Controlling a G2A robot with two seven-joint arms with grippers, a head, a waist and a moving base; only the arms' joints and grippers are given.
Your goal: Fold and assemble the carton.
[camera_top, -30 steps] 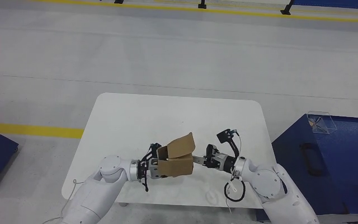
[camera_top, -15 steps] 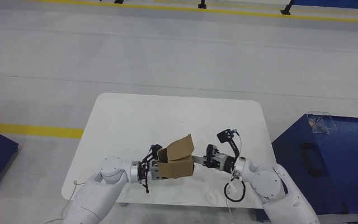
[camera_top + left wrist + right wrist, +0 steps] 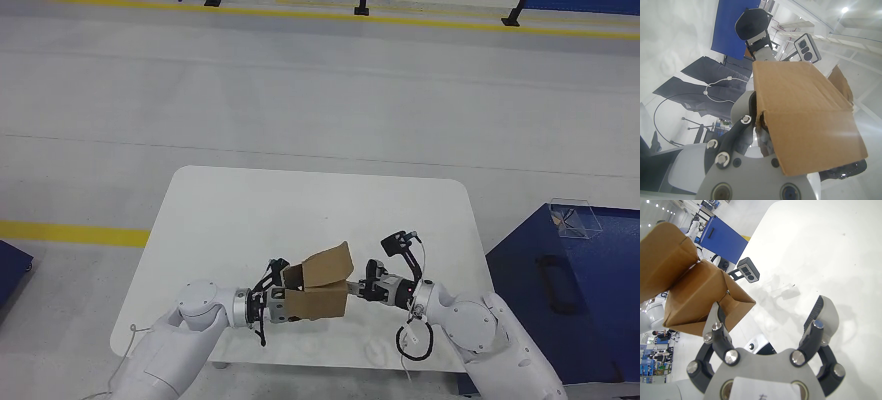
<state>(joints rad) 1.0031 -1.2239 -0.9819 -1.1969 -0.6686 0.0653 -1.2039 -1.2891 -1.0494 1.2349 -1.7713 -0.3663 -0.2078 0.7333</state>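
A brown cardboard carton (image 3: 316, 284) is held well above the white table (image 3: 300, 200) near its front edge, with one flap raised. My left gripper (image 3: 277, 303) is shut on the carton's left end; in the left wrist view the carton (image 3: 802, 117) covers most of the fingers. At the carton's right end my right gripper (image 3: 358, 290) stands open. In the right wrist view one of the right gripper's (image 3: 770, 311) fingers (image 3: 718, 313) touches the carton's (image 3: 687, 291) open corner, while the other hangs over bare table.
A blue cabinet (image 3: 570, 290) stands right of the table, with a clear plastic box (image 3: 575, 215) on top. The table's back and middle offer free room. A yellow floor line (image 3: 70, 233) runs at the left.
My right gripper has moved left, closing the gap to the carton's right end. The carton's raised flap has shifted slightly. The left arm has barely moved.
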